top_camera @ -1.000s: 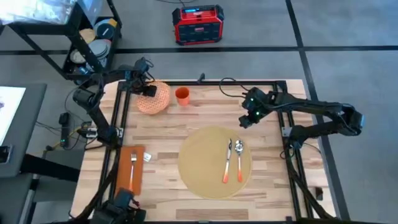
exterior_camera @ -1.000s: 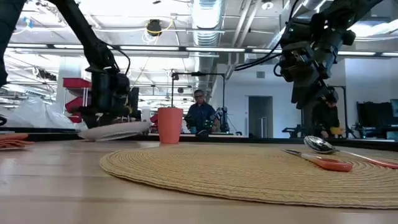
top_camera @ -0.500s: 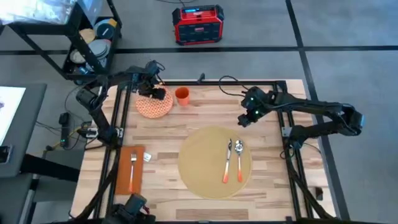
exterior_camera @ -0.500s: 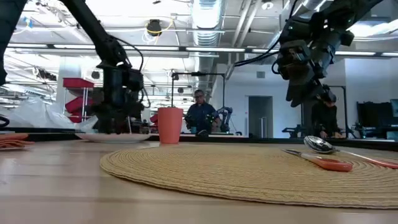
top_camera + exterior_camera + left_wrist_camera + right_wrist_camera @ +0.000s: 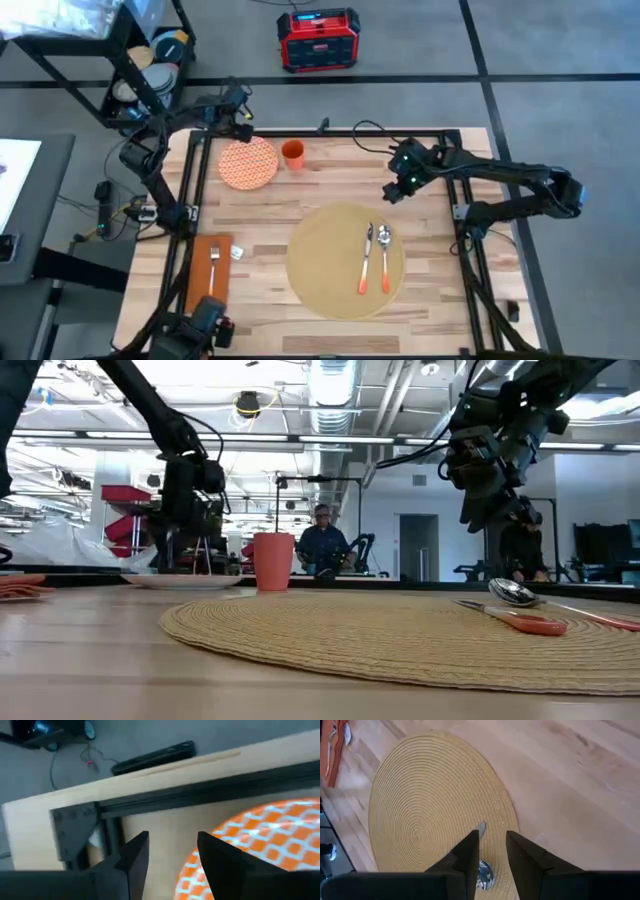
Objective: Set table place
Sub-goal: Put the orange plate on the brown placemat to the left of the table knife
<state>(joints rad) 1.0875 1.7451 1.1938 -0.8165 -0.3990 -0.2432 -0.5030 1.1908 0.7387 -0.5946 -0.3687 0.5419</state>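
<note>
The round tan placemat [image 5: 346, 260] lies flat on the light wood table [image 5: 440, 300]; it also shows in the right wrist view [image 5: 435, 805]. Two orange-handled utensils [image 5: 376, 258] lie on its right half. The orange-and-white plate [image 5: 248, 162] lies flat on the table at the far left, next to an orange cup [image 5: 293, 153]. My left gripper [image 5: 172, 852] hangs open over the table's far left corner, just beyond the plate's rim [image 5: 270, 835], and holds nothing. My right gripper [image 5: 492, 845] hovers a little open above the placemat's far right edge, also holding nothing.
An orange napkin [image 5: 211, 272] with a fork on it lies at the near left. The black metal frame [image 5: 165, 795] edges the table. A shelf cart [image 5: 140, 60] and a red box [image 5: 318, 40] stand on the floor beyond. A person [image 5: 322, 545] sits far behind.
My left gripper has lowered the tilted plate until it lies flat on the table at the far left. It has then let go and drawn back up toward the far left corner. The right arm has hardly moved.
</note>
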